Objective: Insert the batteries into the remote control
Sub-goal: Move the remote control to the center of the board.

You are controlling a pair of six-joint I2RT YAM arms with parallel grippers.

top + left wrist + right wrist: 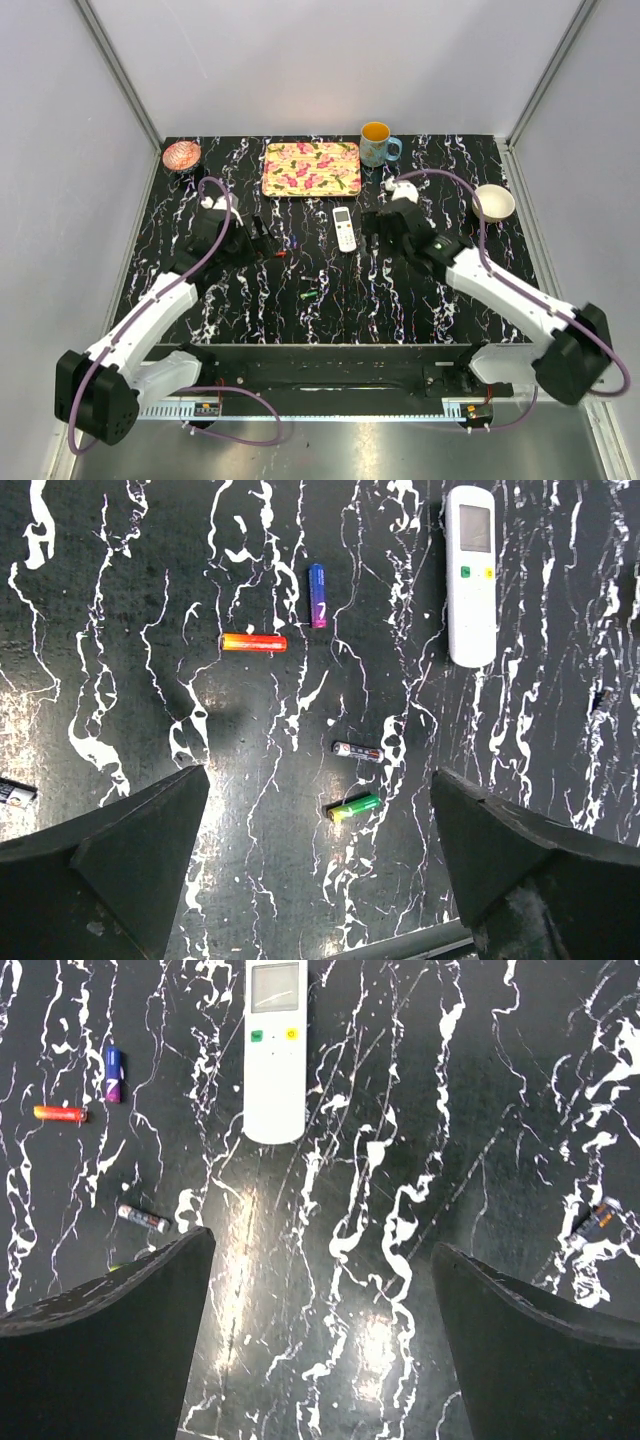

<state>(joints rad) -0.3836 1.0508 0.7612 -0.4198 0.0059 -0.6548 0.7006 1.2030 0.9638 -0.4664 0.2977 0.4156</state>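
On the table (250,300) I see the remote control (470,575) face up, with the red battery (254,642) and green battery (354,807) lying loose. I judge 0 of 2 loaded. The left gripper (318,772) and right gripper (322,1240) gape empty.

2 arms, same build: L arm (150,310) & R arm (510,290) w/ white shell links, black joint housings at shoulders & wrists. Each carries a purple cable (450,175); more purple runs by the bases. Small green light (437,243) on R forearm. L pincer (320,773) & R pincer (320,1235): fingers (130,865) matte black, wedge-shaped, scuffed.
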